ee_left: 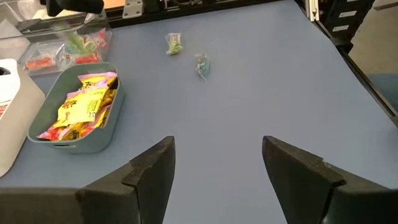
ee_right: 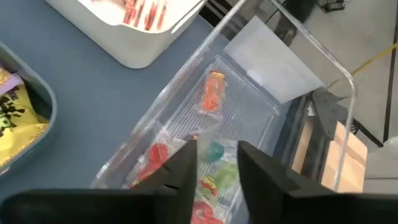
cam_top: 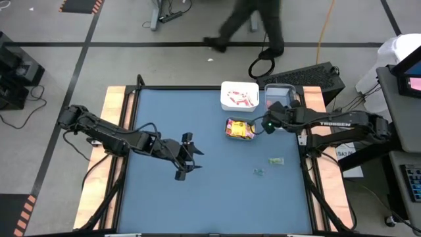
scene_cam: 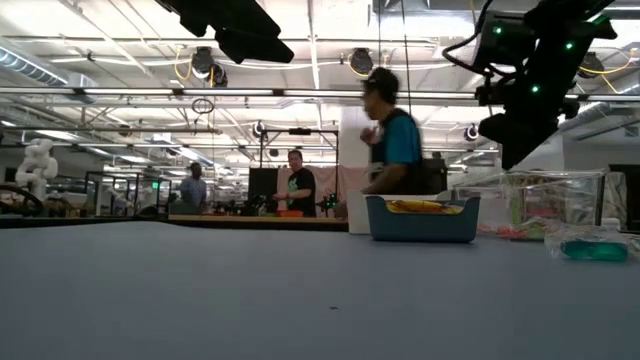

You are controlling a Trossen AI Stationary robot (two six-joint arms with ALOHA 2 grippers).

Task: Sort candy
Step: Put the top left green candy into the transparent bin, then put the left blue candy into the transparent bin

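L gripper (ee_left: pixel 217 171) fingers (ee_left: pixel 152 171) up front in its wrist view, spread wide, nothing betw them.

Blue table (cam_top: pixel 197 191) holds everything. L arm reaches in from the left edge, its gripper (cam_top: pixel 187 157) hovering over bare table near the middle. R gripper (ee_right: pixel 214 165) hangs over the clear container (ee_right: pixel 249 112) at the far right corner, fingers (ee_right: pixel 180 168) parted a little, holding nothing; red, orange & green clear-wrapped pieces (ee_right: pixel 211 93) lie in it. White container (cam_top: pixel 239 95) just beside it has pink-white sticks (cam_top: pixel 242 99). Teal container (ee_left: pixel 78 115) in front of that holds the yellow packets (ee_left: pixel 84 109). Two loose candies on the table, well apart from the bins: a green piece (ee_left: pixel 174 43) & a bluish one (ee_left: pixel 201 64). Person (scene_cam: pixel 395 140) passing behind the table.
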